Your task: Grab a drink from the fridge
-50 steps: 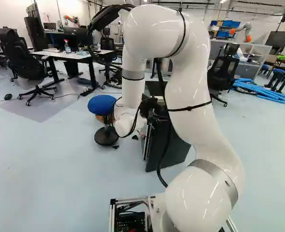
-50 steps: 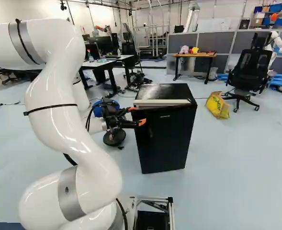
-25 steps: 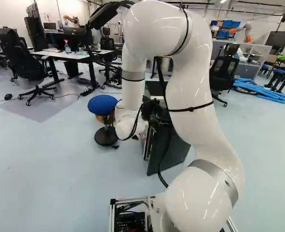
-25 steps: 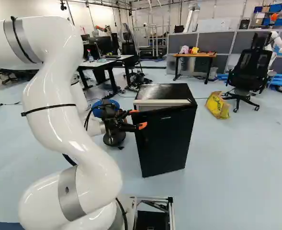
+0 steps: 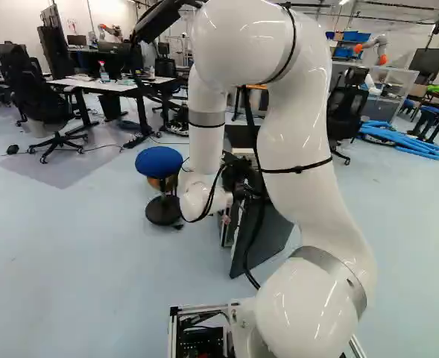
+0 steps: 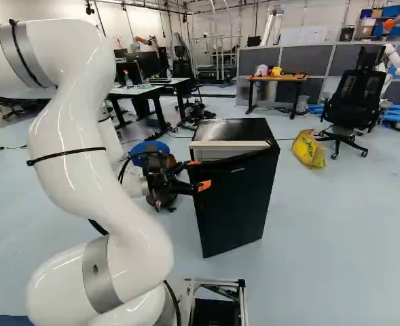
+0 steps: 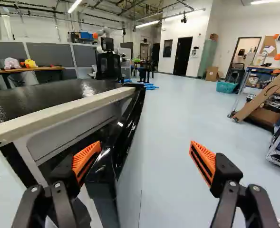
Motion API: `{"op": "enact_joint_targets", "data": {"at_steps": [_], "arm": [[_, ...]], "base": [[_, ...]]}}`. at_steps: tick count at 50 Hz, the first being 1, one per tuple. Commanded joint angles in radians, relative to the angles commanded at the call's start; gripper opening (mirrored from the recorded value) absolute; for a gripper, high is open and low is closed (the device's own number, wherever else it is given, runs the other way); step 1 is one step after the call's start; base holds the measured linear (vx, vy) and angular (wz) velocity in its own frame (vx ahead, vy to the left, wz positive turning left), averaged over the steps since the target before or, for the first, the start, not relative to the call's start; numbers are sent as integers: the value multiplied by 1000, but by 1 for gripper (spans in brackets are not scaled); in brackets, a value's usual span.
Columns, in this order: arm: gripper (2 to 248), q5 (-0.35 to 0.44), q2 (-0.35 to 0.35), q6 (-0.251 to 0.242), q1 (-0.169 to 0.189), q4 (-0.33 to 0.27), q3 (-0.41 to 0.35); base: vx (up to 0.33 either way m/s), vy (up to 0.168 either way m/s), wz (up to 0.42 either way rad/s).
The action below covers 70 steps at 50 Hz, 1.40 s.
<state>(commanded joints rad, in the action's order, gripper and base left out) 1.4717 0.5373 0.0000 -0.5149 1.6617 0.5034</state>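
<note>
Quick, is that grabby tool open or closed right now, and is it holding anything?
Tool: open, fingers wide apart, holding nothing; the door is by one finger, not gripped.

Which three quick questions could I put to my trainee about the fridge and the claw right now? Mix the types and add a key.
1. True or false: the door of the fridge stands ajar.

2. Fill the gap: the stool near the fridge has a ____ seat.

3. Choose one. How does the claw stand?
A) Shut on a can
B) Open, with the edge of the door between its two fingers
C) Open, with both fingers above the fridge top

Key: 1 true; 2 blue; 3 B
</note>
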Motion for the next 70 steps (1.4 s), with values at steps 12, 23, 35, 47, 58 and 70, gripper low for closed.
{"op": "enact_joint_targets", "data": {"at_steps": [12, 23, 35, 47, 58, 70], "arm": [[247, 0, -5, 0, 19, 46, -18], [247, 0, -8, 0, 41, 89, -30], [247, 0, -10, 0, 72, 137, -39], [247, 0, -11, 0, 109, 186, -45], [247, -2, -11, 0, 148, 230, -45], [247, -11, -11, 0, 202, 278, -32]], "base": [[0, 0, 0], [0, 0, 0], [0, 0, 0], [0, 0, 0], [0, 0, 0], [0, 0, 0]]}}
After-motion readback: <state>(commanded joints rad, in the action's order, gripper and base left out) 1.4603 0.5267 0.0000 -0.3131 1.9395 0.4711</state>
